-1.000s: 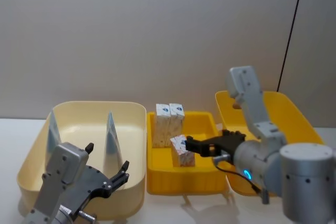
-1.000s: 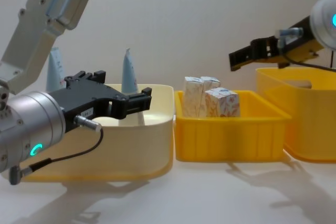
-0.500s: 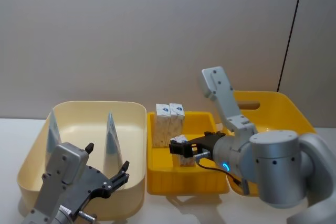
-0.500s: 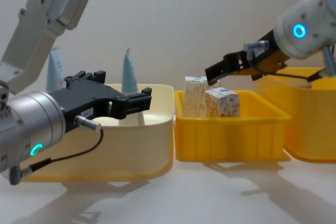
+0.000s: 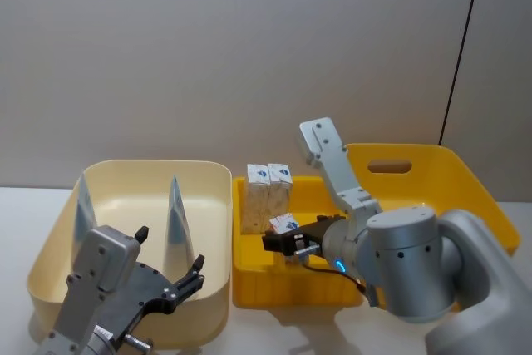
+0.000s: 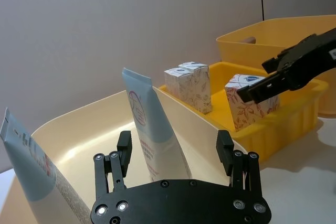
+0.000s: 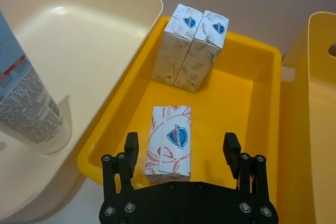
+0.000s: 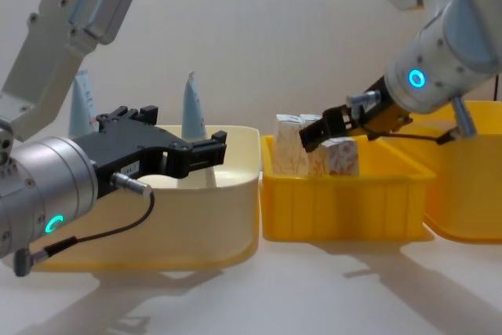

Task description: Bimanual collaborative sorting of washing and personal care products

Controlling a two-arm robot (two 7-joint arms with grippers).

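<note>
Right end effector (image 8: 312,134): fingers spread wide and empty, poised over the small rectangular yellow plastic tray (image 5: 291,287). A lone white carton printed orange (image 7: 169,142) stands between and just below the fingertips, with a gap on either side in the right wrist view. Two more orange-printed white cartons (image 5: 268,193) stand touching side by side in the tray's far left corner, and two tall pale blue-and-white squeeze tubes (image 5: 176,215) stand upright in the cream plastic tub (image 5: 150,165) beside the tray. Left end effector (image 6: 174,144): open, empty, low at the tub's near side.
</note>
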